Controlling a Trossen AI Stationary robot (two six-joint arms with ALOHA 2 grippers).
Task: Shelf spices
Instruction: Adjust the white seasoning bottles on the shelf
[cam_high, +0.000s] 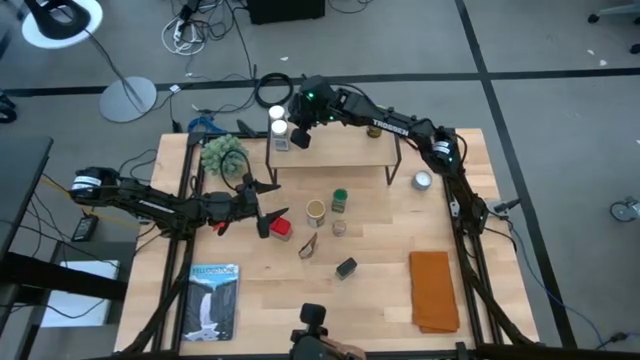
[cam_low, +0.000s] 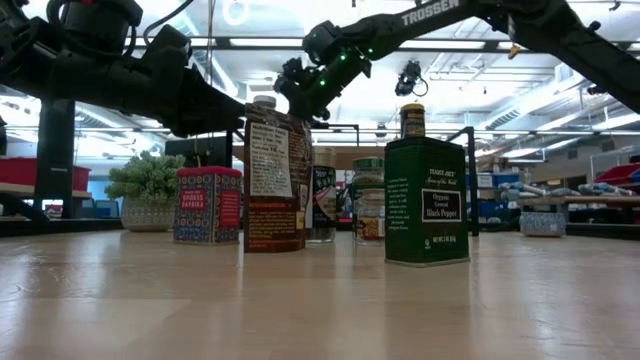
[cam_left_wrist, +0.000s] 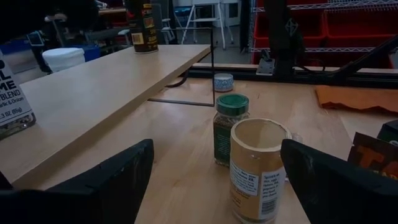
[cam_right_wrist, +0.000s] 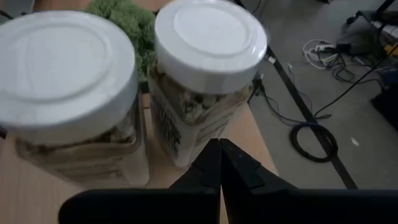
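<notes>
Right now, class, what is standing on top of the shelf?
Two white-capped jars stand at one end of the shelf, with the right pincer, shut, beside them. The arm covers part of the board's back edge.

The nearer white-capped jar (cam_right_wrist: 68, 93) is cut off at the right wrist picture's edge — its label blurred, unreadable.
</notes>
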